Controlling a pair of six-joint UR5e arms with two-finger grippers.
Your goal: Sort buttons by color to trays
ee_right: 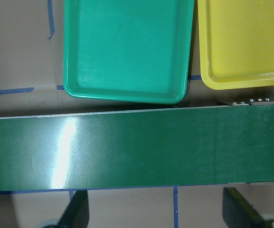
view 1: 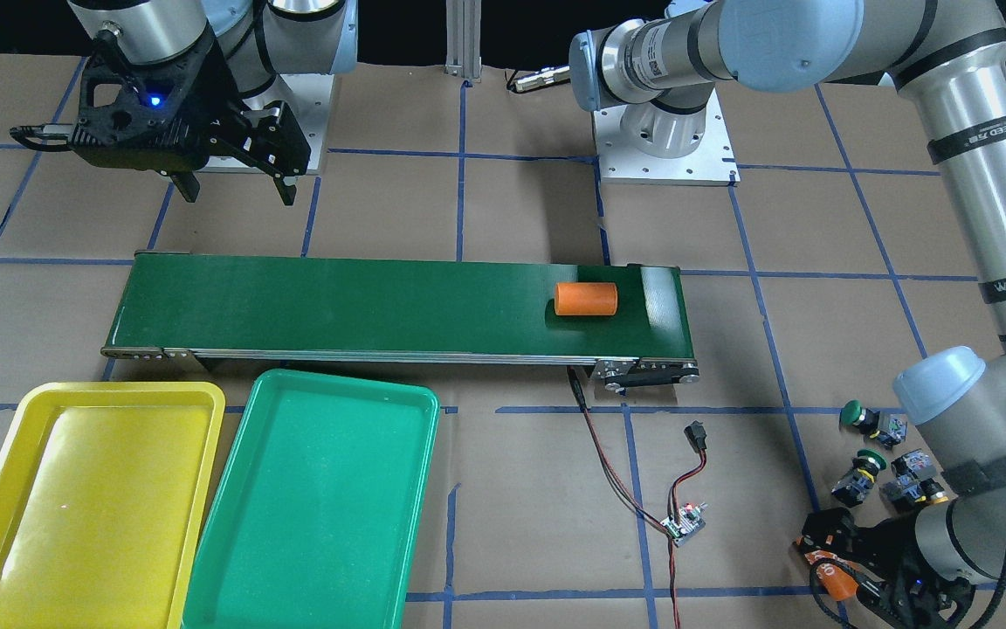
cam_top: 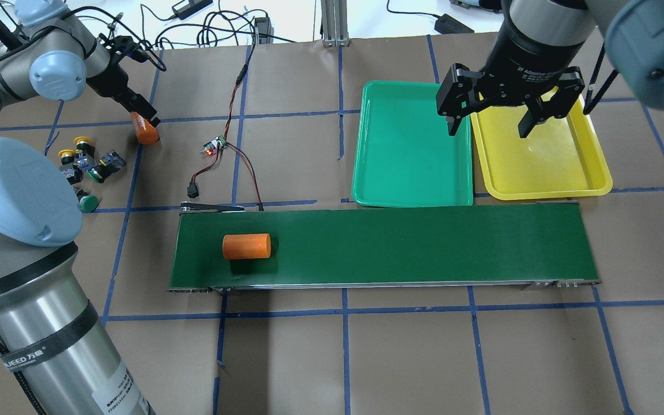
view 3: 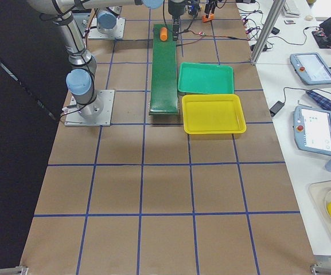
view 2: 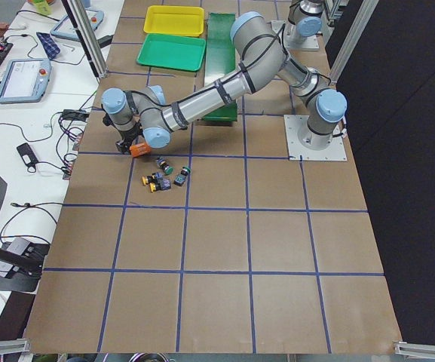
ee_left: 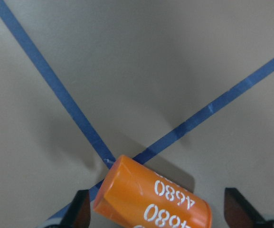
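My left claw point(ee_left: 158, 213) is spread open around the orange cylinder marked 4680 point(ee_left: 152, 199). One finger point(ee_left: 80, 211) sits just beside the cylinder's end and the other is a little apart from it, so I am straddling it, not clamping it. (From the wrist view I cannot tell whether the cylinder rests flat on the counter point(cam_top: 366, 357) or leans.) It is at a crossing of the blue tape lines, out at the far left of the counter.

The buttons point(cam_top: 85, 164) lie in a loose cluster on the counter near that claw. One green-capped button is closest to it. The two yellow-capped buttons are just beside that one, and the other green-capped button point(cam_top: 89, 202) is a little apart, toward my base. All four are on bare counter, well apart from both trays.

My right claw point(cam_top: 488, 130) hangs open with nothing between its fingers, above the dark-green belt, near where the green tray point(cam_top: 412, 144) and the yellow tray point(cam_top: 539, 164) sit side by side. Both trays are on the far side of the long dark-green belt point(cam_top: 395, 248), at its right end, with the green one nearer the middle of the counter.

A second orange cylinder point(cam_top: 246, 246) lies on its side on the belt near its left end. A small circuit board point(cam_top: 215, 146) trailing red and black wires sits on the counter between the buttons and the green tray.
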